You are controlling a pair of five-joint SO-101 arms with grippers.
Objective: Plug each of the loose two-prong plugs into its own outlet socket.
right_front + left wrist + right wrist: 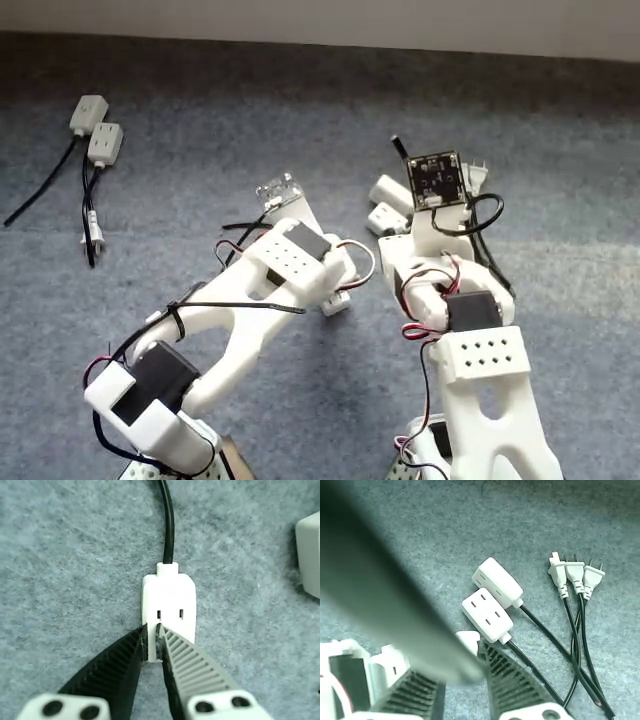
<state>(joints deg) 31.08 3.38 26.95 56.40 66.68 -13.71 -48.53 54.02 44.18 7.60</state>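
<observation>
1. Three white two-prong plugs (575,572) are lying side by side, near two white outlet sockets (487,615) that are touching each other. Two further sockets (104,143) are sitting well apart from them, out on the left arm's side.
2. The socket under the left gripper is lying flat on the fuzzy grey carpet (60,555). It is a smooth, rounded white block showing two slots, with a black cord (167,520) leaving its far end.
3. The left gripper (152,641) has its ribbed fingers nearly shut over that socket's near edge.
4. The right gripper (455,665) is hovering with its ribbed fingers closed, just beside the touching pair.
</observation>
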